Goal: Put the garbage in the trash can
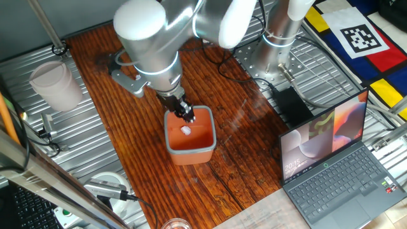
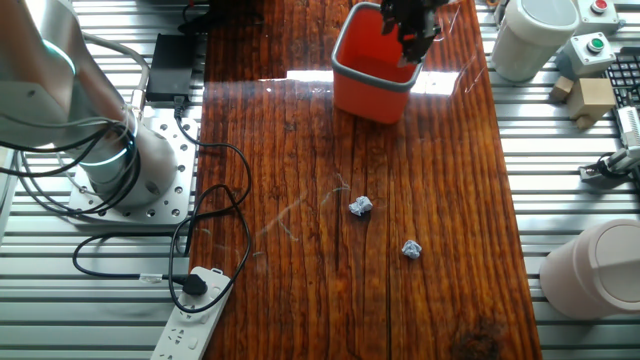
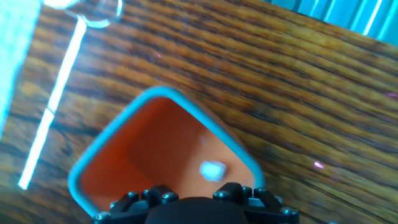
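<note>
The trash can [image 1: 191, 154] is a small orange bin on the wooden table, also seen in the other fixed view [image 2: 370, 95] and the hand view [image 3: 112, 134]. My gripper [image 1: 186, 114] hangs just over its opening, fingers apart and empty; it also shows in the other fixed view [image 2: 412, 35] and the hand view [image 3: 193, 194]. One white scrap of garbage [image 1: 186, 130] lies inside the bin, seen in the hand view too [image 3: 212, 170]. Two more scraps [image 2: 361, 206] [image 2: 411, 249] lie on the wood away from the bin.
A translucent white cup [image 1: 56, 84] stands on the metal rack at the left. An open laptop [image 1: 337, 159] sits at the right. Two white cups [image 2: 535, 35] [image 2: 600, 270], a power strip [image 2: 195, 320] with cables and the arm's base [image 2: 110, 170] border the table.
</note>
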You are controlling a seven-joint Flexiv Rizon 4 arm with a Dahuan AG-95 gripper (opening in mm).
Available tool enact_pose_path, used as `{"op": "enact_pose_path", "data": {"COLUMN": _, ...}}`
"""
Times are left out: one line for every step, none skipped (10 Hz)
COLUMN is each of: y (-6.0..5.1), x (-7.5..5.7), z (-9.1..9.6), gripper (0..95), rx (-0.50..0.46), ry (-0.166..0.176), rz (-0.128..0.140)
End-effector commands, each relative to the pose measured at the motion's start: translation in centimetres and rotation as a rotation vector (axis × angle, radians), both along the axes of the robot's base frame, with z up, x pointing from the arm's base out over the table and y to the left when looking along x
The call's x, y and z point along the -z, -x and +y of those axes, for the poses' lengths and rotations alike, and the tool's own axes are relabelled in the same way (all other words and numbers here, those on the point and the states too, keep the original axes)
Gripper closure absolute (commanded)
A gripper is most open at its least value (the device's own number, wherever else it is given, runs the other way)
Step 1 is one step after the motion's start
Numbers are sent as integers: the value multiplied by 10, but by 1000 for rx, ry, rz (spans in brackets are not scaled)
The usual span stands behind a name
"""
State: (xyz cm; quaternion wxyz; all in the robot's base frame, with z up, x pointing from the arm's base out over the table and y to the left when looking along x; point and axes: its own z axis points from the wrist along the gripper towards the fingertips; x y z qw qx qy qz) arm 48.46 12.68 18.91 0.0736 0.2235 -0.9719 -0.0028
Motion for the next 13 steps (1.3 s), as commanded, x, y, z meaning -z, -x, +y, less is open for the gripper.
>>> {"op": "enact_pose_path", "data": {"y": -11, "x": -5, "z": -49, "gripper": 380, "rx": -41, "ry": 25, "rz": 8}}
{"op": "enact_pose_path", "data": {"y": -18, "x": 0, "z": -66, "gripper": 380, "rx": -45, "ry": 36, "rz": 13}}
{"op": "enact_pose_path", "data": {"y": -25, "x": 7, "z": -85, "gripper": 380, "rx": -63, "ry": 35, "rz": 13}}
{"op": "enact_pose_path", "data": {"y": -31, "x": 17, "z": -108, "gripper": 380, "rx": -84, "ry": 30, "rz": 10}}
{"op": "enact_pose_path", "data": {"y": -33, "x": 24, "z": -122, "gripper": 380, "rx": -98, "ry": 29, "rz": 11}}
{"op": "enact_pose_path", "data": {"y": -35, "x": 32, "z": -134, "gripper": 380, "rx": -108, "ry": 27, "rz": 10}}
{"op": "enact_pose_path", "data": {"y": -34, "x": 43, "z": -146, "gripper": 380, "rx": -118, "ry": 24, "rz": 11}}
{"op": "enact_pose_path", "data": {"y": -33, "x": 49, "z": -152, "gripper": 380, "rx": -122, "ry": 23, "rz": 11}}
{"op": "enact_pose_path", "data": {"y": -26, "x": 65, "z": -165, "gripper": 380, "rx": -127, "ry": 17, "rz": 11}}
{"op": "enact_pose_path", "data": {"y": -20, "x": 74, "z": -171, "gripper": 380, "rx": -129, "ry": 12, "rz": 11}}
{"op": "enact_pose_path", "data": {"y": -9, "x": 86, "z": -176, "gripper": 380, "rx": -137, "ry": 12, "rz": 13}}
{"op": "enact_pose_path", "data": {"y": 0, "x": 95, "z": -180, "gripper": 380, "rx": -145, "ry": 13, "rz": 12}}
{"op": "enact_pose_path", "data": {"y": 7, "x": 104, "z": -183, "gripper": 380, "rx": -148, "ry": 12, "rz": 13}}
